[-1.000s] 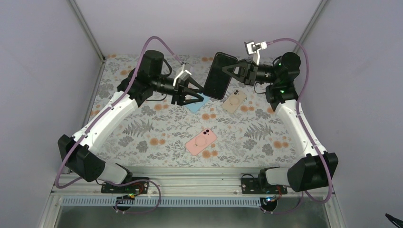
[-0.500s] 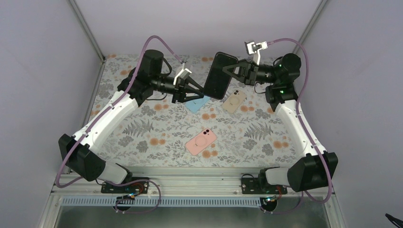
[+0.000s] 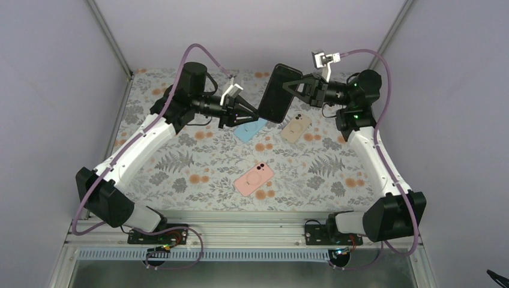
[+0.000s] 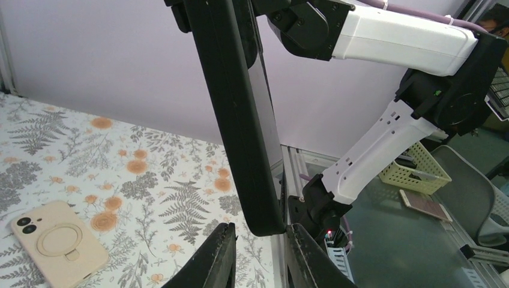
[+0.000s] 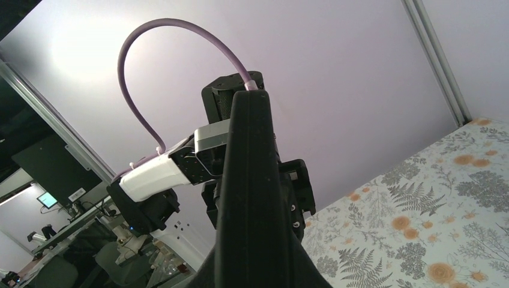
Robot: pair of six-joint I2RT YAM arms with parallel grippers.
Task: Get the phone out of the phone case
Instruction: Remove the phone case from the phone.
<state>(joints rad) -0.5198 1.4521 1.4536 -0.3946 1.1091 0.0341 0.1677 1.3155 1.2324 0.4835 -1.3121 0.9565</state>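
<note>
Your right end effector clamps the phone aloft. Your left end effector stands narrow, with the lower corner of the case just ahead of its tips, perhaps not touching. Pinch phone and case together and nothing separates; tug hard and the right grip may slip.

Plain lilac walls enclose a worktop under a fern-and-flower cloth. Metal posts mark the corners. Beyond stand a grey chair and a yellow basket.
</note>
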